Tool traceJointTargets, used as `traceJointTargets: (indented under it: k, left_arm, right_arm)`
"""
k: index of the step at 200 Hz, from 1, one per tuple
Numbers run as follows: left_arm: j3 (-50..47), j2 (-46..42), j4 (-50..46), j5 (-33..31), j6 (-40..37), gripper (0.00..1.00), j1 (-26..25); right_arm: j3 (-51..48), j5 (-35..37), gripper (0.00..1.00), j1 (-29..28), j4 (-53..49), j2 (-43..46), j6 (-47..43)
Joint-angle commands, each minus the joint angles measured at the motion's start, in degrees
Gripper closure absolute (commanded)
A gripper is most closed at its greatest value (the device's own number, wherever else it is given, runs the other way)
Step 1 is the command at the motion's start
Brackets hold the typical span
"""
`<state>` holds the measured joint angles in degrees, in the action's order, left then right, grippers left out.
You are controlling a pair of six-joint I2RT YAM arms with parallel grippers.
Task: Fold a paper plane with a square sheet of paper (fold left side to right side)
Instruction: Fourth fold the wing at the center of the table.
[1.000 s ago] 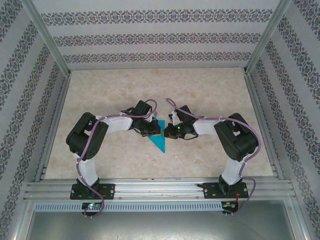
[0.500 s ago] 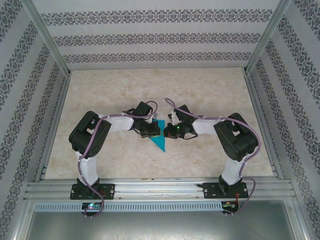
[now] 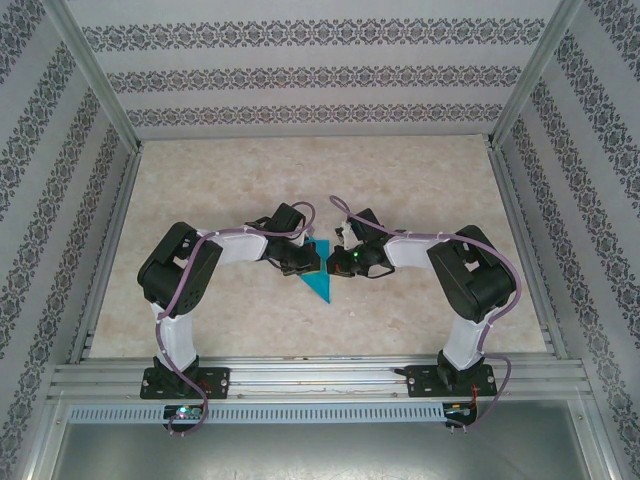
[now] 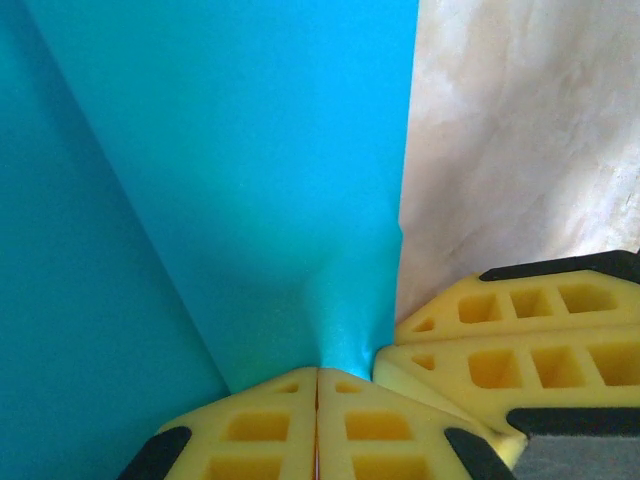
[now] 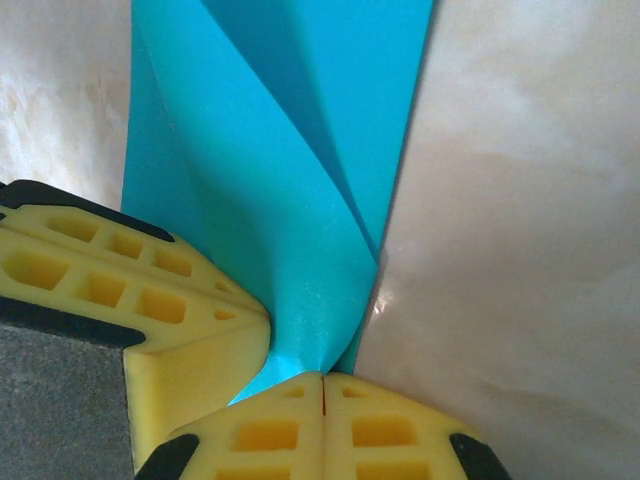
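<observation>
The teal sheet of paper (image 3: 322, 283) lies mid-table, folded into a pointed shape with its tip toward the arms. My left gripper (image 3: 309, 262) and right gripper (image 3: 337, 263) meet tip to tip over its far end. In the left wrist view my left gripper (image 4: 318, 374) is shut on a raised edge of the paper (image 4: 250, 180), with the right gripper's yellow fingers (image 4: 510, 345) pressed beside it. In the right wrist view my right gripper (image 5: 322, 378) is shut on the same pinched ridge of the paper (image 5: 290, 200), with the left gripper's fingers (image 5: 150, 290) against it.
The marbled tabletop (image 3: 420, 190) spreads out around the paper. Metal frame rails (image 3: 320, 375) run along the near edge and both sides. Patterned walls (image 3: 310, 75) close in the back and sides.
The left arm's elbow has drifted slightly to the right. Both grippers and the paper stay almost where they were.
</observation>
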<state>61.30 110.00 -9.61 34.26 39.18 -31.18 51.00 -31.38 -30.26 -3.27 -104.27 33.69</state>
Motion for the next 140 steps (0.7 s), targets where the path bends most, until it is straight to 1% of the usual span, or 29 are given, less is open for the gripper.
traceJointTargets:
  k: [1, 28, 51, 63, 72, 86, 99, 123, 136, 140]
  left_arm:
    - [-2.0, 1.0, -1.3, -3.5, -0.4, 0.91, -0.5]
    - [-2.2, 1.0, -1.1, -3.6, -0.3, 0.91, -0.5]
    - [-2.3, 1.0, -0.9, -3.5, -0.2, 0.92, -0.5]
    - [-2.4, 1.2, -0.8, -3.4, -0.3, 0.92, -0.5]
    - [-2.4, 1.1, -0.8, -3.5, -0.2, 0.91, -0.5]
    - [-2.5, 1.1, -0.8, -3.4, -0.2, 0.92, -0.5]
    - [-2.5, 1.1, -0.8, -3.5, -0.2, 0.91, -0.5]
    - [-2.6, 1.0, -0.7, -3.6, -0.2, 0.92, -0.5]
    - [-2.6, 1.0, -0.7, -3.6, -0.2, 0.91, -0.5]
    - [-2.6, 1.0, -0.6, -3.6, -0.2, 0.92, -0.5]
  right_arm:
    - [0.5, 3.5, 0.98, 0.1, -5.0, 0.8, -0.6]
    - [1.5, 2.6, 0.88, 1.0, -5.2, 3.9, -0.4]
    - [1.6, 3.1, 0.76, 1.6, -6.3, 6.7, -0.8]
    - [1.3, 3.3, 0.72, 1.9, -7.0, 8.2, -1.1]
    - [0.8, 3.3, 0.71, 2.0, -7.4, 9.3, -1.1]
    - [-0.1, 2.8, 0.72, 2.1, -7.8, 11.2, -1.0]
    - [-1.5, 1.3, 0.79, 2.0, -7.1, 12.7, -0.2]
    - [-5.3, -4.6, 0.94, 1.2, -3.2, 15.4, 3.1]
    - [-6.9, -7.1, 1.0, 0.2, -1.5, 15.8, 4.9]
    - [-7.4, -7.6, 1.0, -0.2, -0.9, 15.8, 5.3]
